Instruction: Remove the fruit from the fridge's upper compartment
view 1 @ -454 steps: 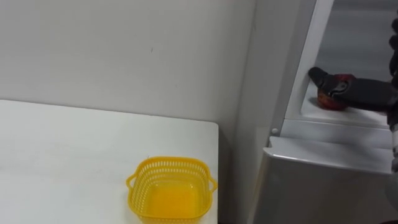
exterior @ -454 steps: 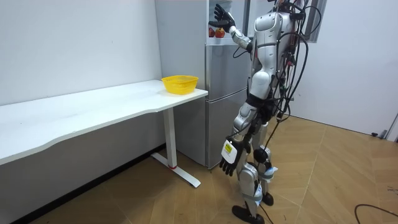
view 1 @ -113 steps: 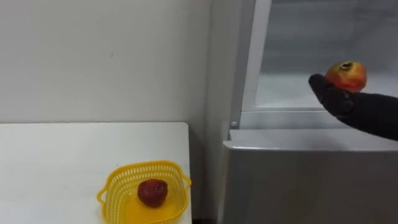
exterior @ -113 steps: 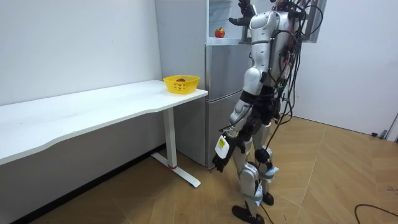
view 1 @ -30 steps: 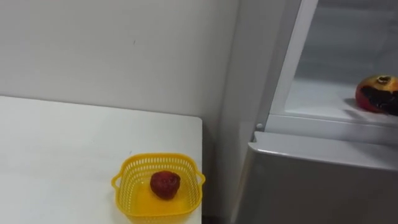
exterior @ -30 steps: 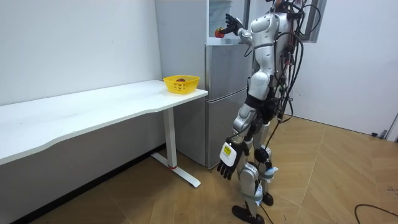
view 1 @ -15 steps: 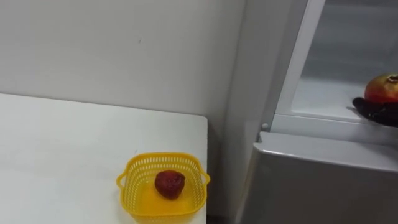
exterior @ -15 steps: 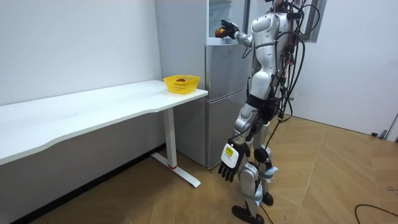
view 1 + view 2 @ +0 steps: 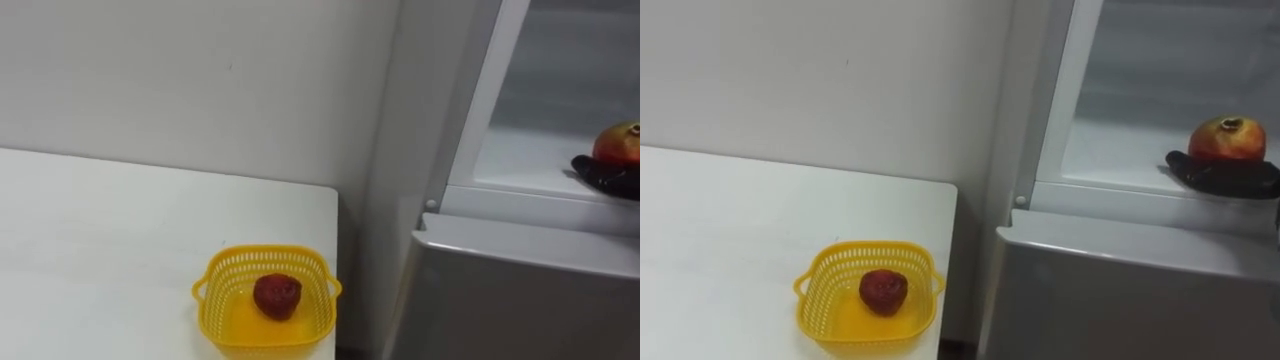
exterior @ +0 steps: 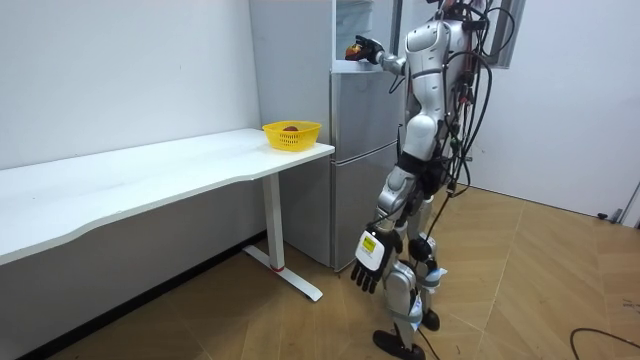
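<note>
One red fruit in yellow basket on counter; second fruit behind right robot hand on upper fridge shelf, grasp not discernible, carry to basket likely remaining; left robot hand hangs slack.

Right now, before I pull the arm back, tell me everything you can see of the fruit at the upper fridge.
The fruit is round and smooth-skinned, red shading to yellow-orange, with a small dark crown on top, so it looks like a pomegranate. It looks whole and sits upright, crown up. It stands behind the black fingers of the right hand, which reach across in front of it rather than curl round it. It is at the front of the white shelf in the open upper compartment of the fridge.
</note>
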